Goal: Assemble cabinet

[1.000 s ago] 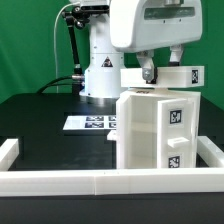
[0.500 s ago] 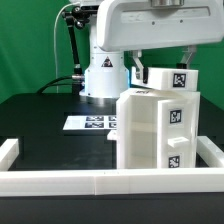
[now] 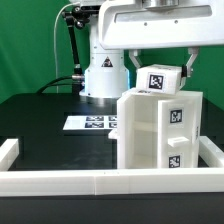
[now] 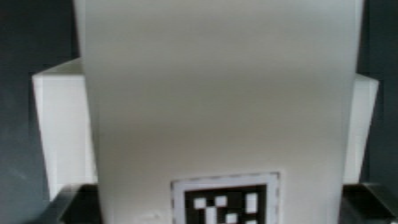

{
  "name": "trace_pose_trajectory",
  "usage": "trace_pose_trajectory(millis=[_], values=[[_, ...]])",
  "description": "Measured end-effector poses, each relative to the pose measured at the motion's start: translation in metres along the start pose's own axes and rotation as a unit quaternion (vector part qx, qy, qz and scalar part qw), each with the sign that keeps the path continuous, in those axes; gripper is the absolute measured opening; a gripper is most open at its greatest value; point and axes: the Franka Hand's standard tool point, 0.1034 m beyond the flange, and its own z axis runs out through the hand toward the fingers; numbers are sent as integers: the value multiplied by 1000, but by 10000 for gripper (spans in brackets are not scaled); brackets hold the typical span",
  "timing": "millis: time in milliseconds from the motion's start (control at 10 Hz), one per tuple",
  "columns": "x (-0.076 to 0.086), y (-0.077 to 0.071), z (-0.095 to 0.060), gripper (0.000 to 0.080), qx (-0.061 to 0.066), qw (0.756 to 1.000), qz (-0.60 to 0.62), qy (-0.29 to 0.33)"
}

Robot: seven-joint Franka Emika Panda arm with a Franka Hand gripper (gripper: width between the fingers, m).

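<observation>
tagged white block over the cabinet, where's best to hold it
Take the tagged block by its two opposite long side faces, from above, as the gripper does: they are flat and parallel, and its underside is free to meet the cabinet.

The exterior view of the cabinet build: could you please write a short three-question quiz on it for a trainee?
1. True or false: the gripper is empty.
2. Where is the white tagged piece relative to the cabinet body? A) just over its top; B) inside a shelf compartment; C) lying in front of it.
3. What lies flat beside the cabinet body, on the exterior view's left?

Key
1. False: its fingers are closed on the sides of the white tagged piece.
2. A.
3. The marker board.
</observation>
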Motion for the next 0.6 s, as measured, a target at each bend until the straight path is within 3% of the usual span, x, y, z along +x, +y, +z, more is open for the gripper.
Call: trace_pose_trajectory(millis=[200,600], values=[[-1,-1,0,559,0,996,85,0],[-1,-9,1,559,16,965,262,12]])
